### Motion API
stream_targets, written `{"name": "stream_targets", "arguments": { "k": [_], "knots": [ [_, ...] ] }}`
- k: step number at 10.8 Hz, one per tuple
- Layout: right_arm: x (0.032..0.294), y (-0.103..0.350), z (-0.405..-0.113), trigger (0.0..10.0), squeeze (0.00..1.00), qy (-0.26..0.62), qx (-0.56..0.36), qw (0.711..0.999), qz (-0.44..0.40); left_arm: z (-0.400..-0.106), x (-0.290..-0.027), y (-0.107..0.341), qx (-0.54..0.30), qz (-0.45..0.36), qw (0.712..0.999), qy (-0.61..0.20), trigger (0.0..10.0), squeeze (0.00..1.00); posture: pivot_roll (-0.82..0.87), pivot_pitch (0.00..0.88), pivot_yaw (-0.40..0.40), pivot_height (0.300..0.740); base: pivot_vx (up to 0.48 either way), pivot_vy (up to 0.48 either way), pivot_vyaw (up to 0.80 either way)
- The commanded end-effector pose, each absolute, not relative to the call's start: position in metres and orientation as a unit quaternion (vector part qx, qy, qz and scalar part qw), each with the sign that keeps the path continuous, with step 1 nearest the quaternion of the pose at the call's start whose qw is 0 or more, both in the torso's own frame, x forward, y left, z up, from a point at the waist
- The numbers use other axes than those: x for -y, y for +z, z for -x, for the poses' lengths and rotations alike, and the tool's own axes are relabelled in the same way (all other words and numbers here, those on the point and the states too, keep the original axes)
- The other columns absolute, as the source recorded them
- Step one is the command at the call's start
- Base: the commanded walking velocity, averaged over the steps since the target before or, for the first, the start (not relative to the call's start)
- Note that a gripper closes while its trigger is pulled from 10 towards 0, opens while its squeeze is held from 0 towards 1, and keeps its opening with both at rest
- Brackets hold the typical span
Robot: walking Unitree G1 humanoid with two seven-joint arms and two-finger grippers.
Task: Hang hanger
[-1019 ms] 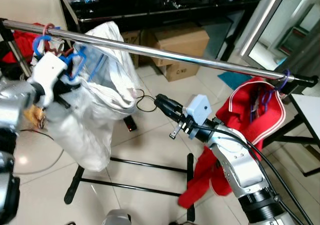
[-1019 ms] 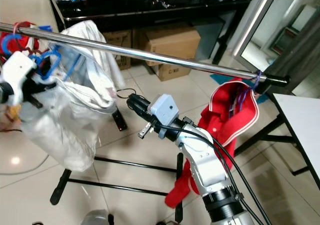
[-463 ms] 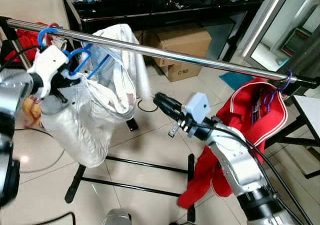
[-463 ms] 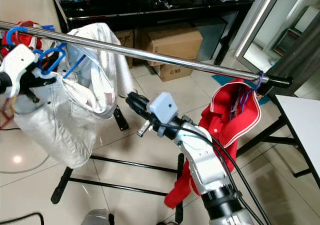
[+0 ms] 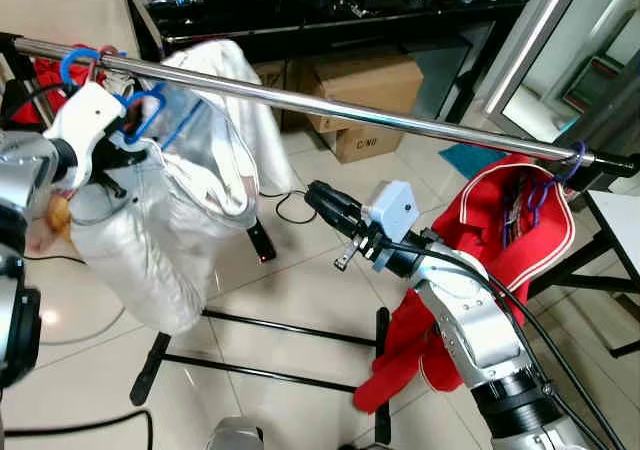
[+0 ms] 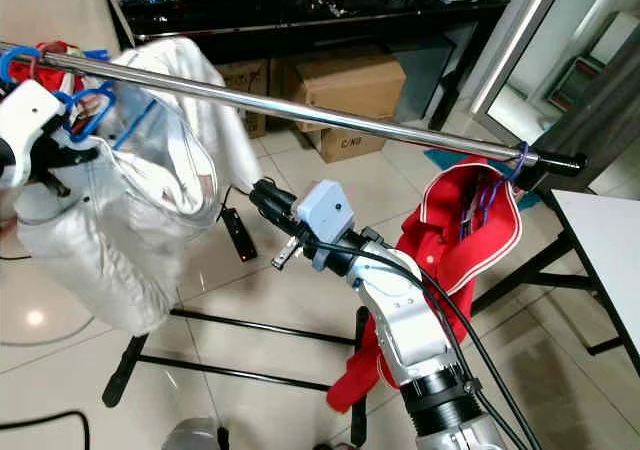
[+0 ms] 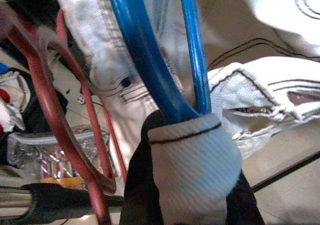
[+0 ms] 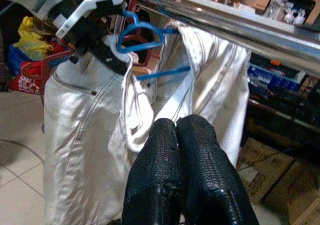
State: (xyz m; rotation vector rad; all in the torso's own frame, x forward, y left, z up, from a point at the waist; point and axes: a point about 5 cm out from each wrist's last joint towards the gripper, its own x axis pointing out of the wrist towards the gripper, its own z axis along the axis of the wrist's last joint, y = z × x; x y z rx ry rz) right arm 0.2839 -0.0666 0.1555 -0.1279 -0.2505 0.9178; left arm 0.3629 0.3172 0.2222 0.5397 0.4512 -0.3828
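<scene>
- Left gripper [image 5: 125, 150] up high by the left end of the silver rail [image 5: 400, 122], fingers closed tight on the blue hanger [image 5: 160, 120].
- Blue hanger just under the rail, hook close to it; cannot tell if touching.
- White pants [image 5: 160, 230] hanging down from the blue hanger.
- Right gripper [image 5: 318, 196] lower, in the middle below the rail, fingers pressed together, holding nothing.
- Red jacket [image 5: 500, 230] on a hanger at the right end of the rail.

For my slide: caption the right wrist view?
Left end effector lifts blue hanger with white jeans toward steel rail.
</scene>
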Motion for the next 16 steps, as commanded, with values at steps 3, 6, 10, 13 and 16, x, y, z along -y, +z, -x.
{"name": "stream_targets", "arguments": {
  "k": [3,6,10,13,16],
  "knots": [
    [0.0732,0.1555,-0.2849,10.0,0.00,0.424,0.116,0.897,0.050,-0.3744,-0.3103,0.2517,-0.167,-0.292,0.928,-0.163,10.0,0.00,0.29,0.028,-0.068,0.740,0.000,0.000,0.00],
    [0.0741,0.1527,-0.2842,10.0,0.00,0.413,0.109,0.903,0.040,-0.3784,-0.3054,0.2491,-0.170,-0.304,0.924,-0.157,10.0,0.00,0.28,0.029,-0.061,0.740,0.000,0.000,0.00],
    [0.0741,0.1527,-0.2842,10.0,0.00,0.413,0.109,0.903,0.040,-0.3784,-0.3054,0.2491,-0.170,-0.304,0.924,-0.157,10.0,0.00,0.28,0.029,-0.061,0.740,0.000,0.000,0.00],
    [0.0741,0.1527,-0.2842,10.0,0.00,0.413,0.109,0.903,0.040,-0.3784,-0.3054,0.2491,-0.170,-0.304,0.924,-0.157,10.0,0.00,0.28,0.029,-0.061,0.740,0.000,0.000,0.00],
    [0.0741,0.1527,-0.2842,10.0,0.00,0.413,0.109,0.903,0.040,-0.3784,-0.3054,0.2491,-0.170,-0.304,0.924,-0.157,10.0,0.00,0.28,0.029,-0.061,0.740,0.000,0.000,0.00]
  ]
}}
